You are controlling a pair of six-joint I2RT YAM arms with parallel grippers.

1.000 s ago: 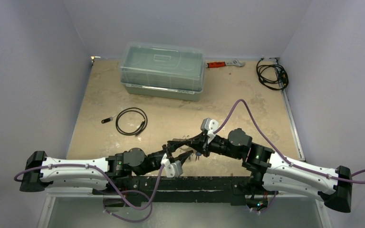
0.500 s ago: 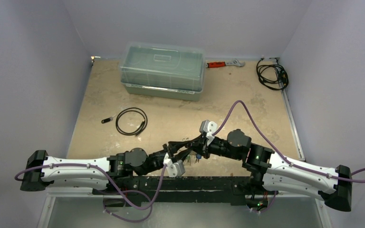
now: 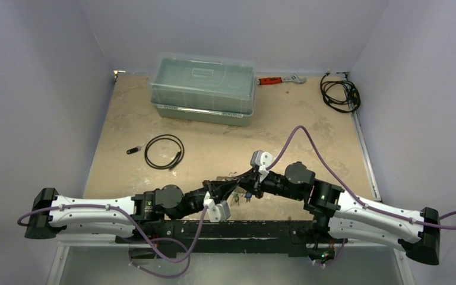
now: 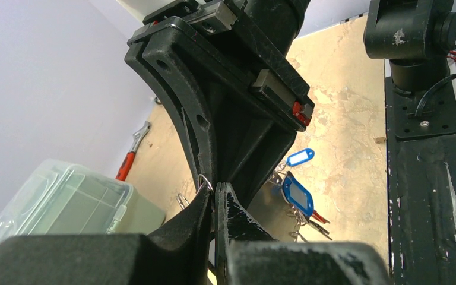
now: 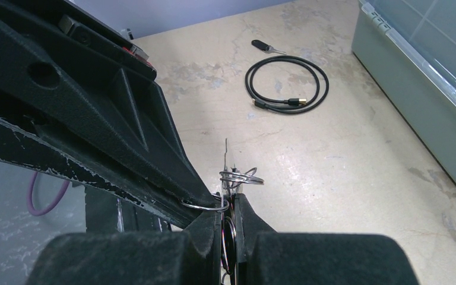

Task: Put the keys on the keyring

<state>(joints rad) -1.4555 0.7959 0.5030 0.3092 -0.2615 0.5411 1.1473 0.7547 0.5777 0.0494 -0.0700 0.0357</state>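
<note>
Both grippers meet above the table's front middle. My right gripper [image 3: 237,186] [image 5: 231,202] is shut on the keyring [image 5: 226,155], a thin flat metal piece seen edge-on, with small wire rings [image 5: 238,176] at its top. My left gripper [image 3: 219,190] [image 4: 215,193] is shut on a small wire split ring [image 4: 205,181], pressed against the right gripper's fingers. Keys [image 4: 310,218] with blue tags [image 4: 297,195] hang below the right gripper, and they show as a small cluster in the top view [image 3: 239,199].
A clear lidded plastic box [image 3: 203,88] stands at the back. An orange-handled wrench [image 3: 279,79] lies beside it. A black cable loop [image 3: 164,152] and a small black item [image 3: 133,149] lie at left. A coiled black cable [image 3: 339,94] sits back right.
My left gripper has moved a little right, up against the right gripper, and its fingers have come together. The right arm has barely moved.
</note>
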